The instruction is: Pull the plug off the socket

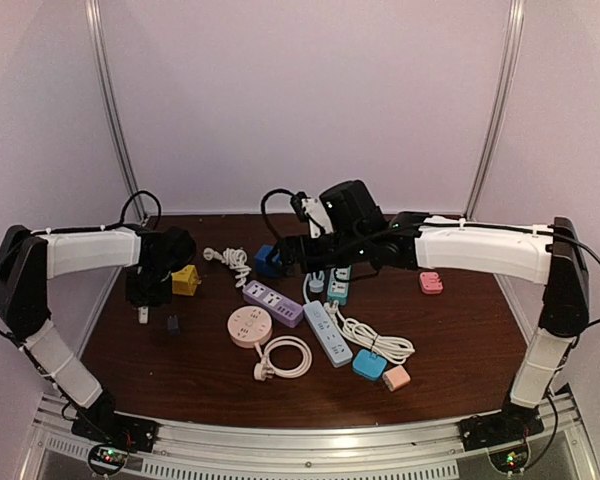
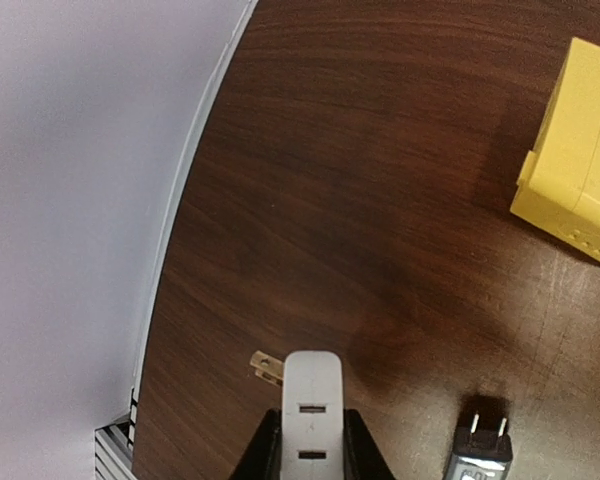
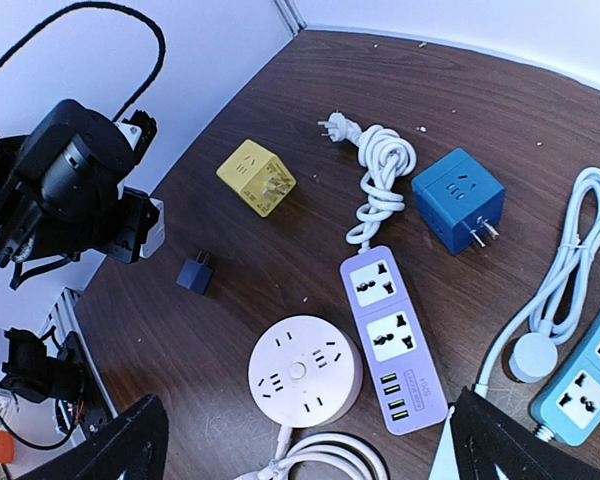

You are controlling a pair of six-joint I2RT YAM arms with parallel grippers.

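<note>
Plug (image 2: 480, 452), small and black, lay free on the surface (image 2: 360, 180) just beside the white socket adapter (image 2: 311, 405), which was clamped in the left end effector (image 2: 311, 440). Gripped seemingly near one end, the adapter could twist loose and drop onto the plug. The plug's long axis followed its prongs, aimed roughly toward the yellow cube (image 2: 575, 150). The right end effector (image 3: 320, 445) hung spread wide above the purple power strip (image 3: 392, 335).

Left arm (image 1: 85, 250): wearing white shells over black joints.
Right arm (image 1: 480, 250): trailing a black cable (image 1: 268, 203).
Bases (image 1: 115, 435): showing red, green lights.
</note>
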